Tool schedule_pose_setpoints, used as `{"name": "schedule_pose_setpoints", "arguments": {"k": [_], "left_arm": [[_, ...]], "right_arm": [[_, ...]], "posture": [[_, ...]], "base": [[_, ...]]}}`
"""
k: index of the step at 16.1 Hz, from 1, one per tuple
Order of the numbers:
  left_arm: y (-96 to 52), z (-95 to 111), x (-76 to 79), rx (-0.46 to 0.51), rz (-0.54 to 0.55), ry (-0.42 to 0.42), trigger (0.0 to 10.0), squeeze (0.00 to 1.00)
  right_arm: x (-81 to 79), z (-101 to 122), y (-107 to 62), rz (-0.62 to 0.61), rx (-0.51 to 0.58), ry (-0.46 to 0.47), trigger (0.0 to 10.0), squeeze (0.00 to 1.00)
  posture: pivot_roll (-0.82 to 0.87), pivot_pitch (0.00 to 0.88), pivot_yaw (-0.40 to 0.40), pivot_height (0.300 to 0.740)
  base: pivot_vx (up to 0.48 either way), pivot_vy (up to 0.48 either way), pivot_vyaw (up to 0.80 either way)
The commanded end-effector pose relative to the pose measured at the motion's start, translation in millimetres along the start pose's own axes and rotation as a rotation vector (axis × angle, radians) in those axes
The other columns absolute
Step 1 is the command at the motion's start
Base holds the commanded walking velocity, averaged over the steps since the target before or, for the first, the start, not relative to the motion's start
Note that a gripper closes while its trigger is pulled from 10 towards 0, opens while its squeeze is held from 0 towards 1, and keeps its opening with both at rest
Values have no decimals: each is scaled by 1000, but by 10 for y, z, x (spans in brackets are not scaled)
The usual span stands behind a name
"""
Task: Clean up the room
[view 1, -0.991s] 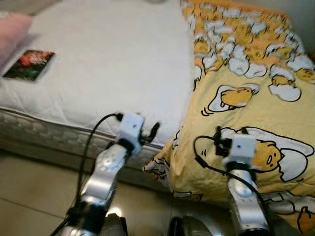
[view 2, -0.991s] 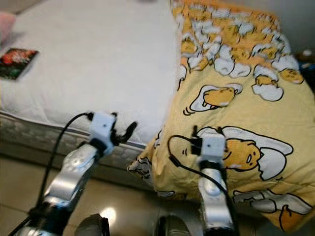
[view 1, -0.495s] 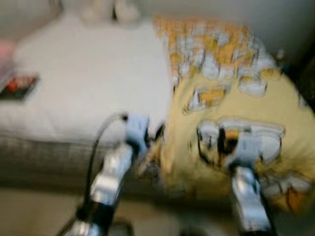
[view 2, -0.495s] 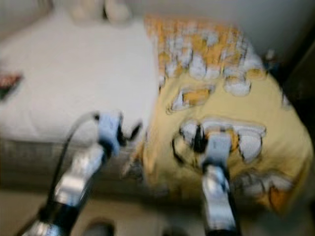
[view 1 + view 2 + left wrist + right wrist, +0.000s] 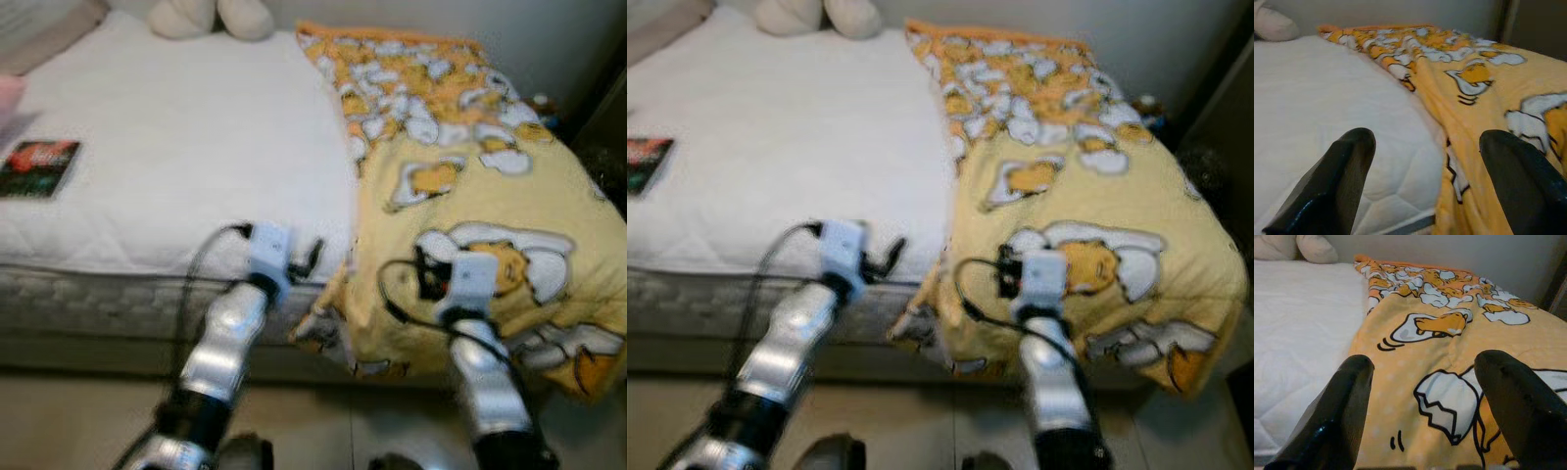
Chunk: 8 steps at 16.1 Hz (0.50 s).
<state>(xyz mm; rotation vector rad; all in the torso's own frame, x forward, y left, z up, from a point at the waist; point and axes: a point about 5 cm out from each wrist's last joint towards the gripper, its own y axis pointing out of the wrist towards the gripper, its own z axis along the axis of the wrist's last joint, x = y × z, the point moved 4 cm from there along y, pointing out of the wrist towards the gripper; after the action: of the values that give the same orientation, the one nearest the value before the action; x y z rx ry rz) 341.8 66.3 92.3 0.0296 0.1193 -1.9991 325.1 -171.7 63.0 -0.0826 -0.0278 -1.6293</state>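
Both grippers spread, left gripper (image 5: 1422, 181) over mattress edge, right gripper (image 5: 1422, 416) over yellow blanket (image 5: 470, 196).

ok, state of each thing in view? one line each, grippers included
left gripper: open, empty, over the mattress edge
right gripper: open, empty, over the blanket
yellow blanket: spread over the bed's right side, hanging over the edge
mattress: left side uncovered
book: lying flat, closed
plush toy: at the head of the bed

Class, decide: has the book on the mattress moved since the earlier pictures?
No. The book lies at the same spot near the mattress edge; the camera shifted.
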Motion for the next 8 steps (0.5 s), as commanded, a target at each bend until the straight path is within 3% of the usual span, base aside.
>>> {"name": "schedule_pose_setpoints", "arguments": {"k": [1, 5, 7, 8], "left_arm": [[-9, 26, -57, 8, 14, 36, 10000, 0], [-22, 27, -36, 6, 12, 51, 10000, 0], [-25, 14, -14, -8, 3, 105, 10000, 0], [-28, 7, -27, -13, 6, 116, 10000, 0]], "right_arm": [[-63, -28, 11, 19, -19, 18, 10000, 0], [-220, -59, 40, 83, -37, 32, 10000, 0], [-249, -69, 42, 99, -41, 30, 10000, 0], [-258, -77, 43, 101, -43, 30, 10000, 0]], "posture": [[90, 0, -60, 699], [101, 0, -64, 699], [104, 0, -62, 699], [104, 2, -61, 699]], "base": [[0, 461, 0], [0, 432, 0], [0, 428, 0], [480, 0, 0]]}}
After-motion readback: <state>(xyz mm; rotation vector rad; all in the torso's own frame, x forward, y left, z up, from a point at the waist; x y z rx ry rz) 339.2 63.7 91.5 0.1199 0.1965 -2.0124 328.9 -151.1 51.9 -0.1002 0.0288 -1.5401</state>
